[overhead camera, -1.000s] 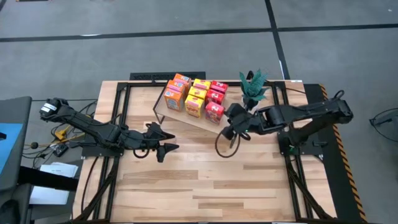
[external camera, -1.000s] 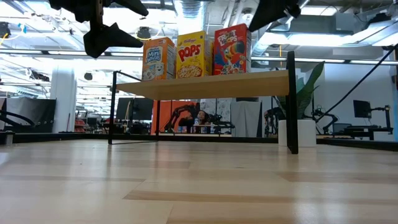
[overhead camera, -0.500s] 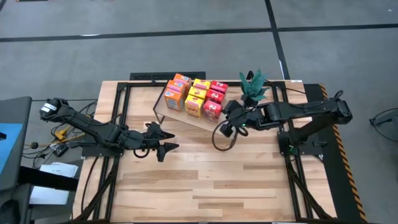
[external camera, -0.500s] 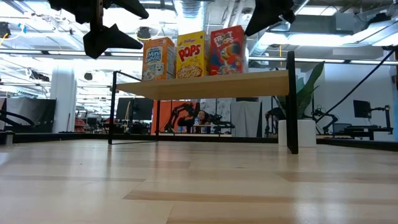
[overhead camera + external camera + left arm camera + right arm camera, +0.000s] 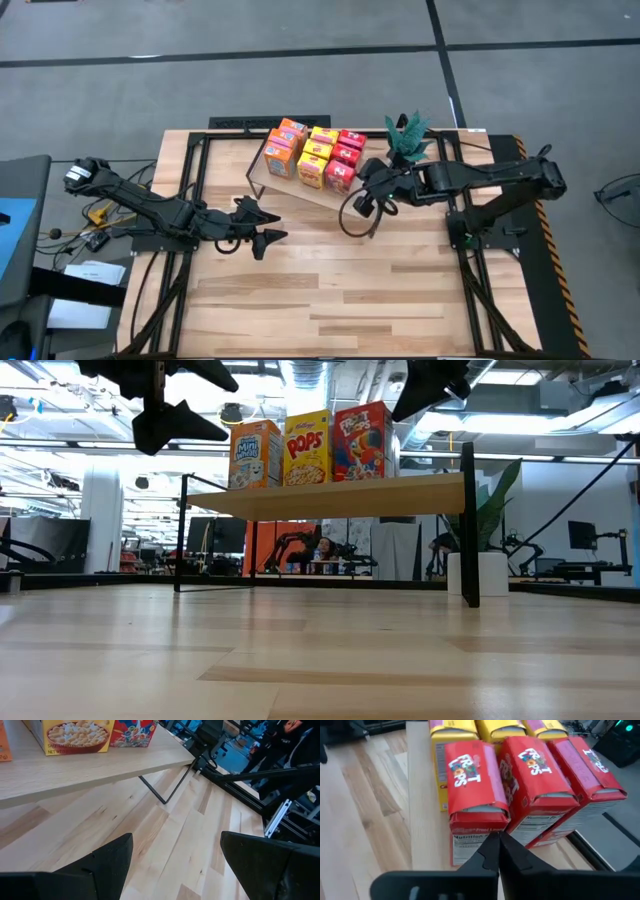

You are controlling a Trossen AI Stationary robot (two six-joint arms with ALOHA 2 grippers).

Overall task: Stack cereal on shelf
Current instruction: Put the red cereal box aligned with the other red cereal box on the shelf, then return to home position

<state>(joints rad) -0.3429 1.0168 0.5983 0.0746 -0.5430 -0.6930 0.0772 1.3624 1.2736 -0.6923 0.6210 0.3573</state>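
- Wooden plank table (image 5: 330,290) carries the shelf (image 5: 340,497) near its far edge.
- Cereal boxes (image 5: 318,157) on it read "Mini Wheats", "Pops" and "Froot Loops" (image 5: 470,772).
- Right gripper (image 5: 496,851), clenched empty, touches the nearest red box.
- Left gripper (image 5: 262,226) hangs released near the table's left edge.

Grey floor (image 5: 300,80) crossed by dark lines — beyond, a bright open workshop with white ceiling ducts (image 5: 300,375)
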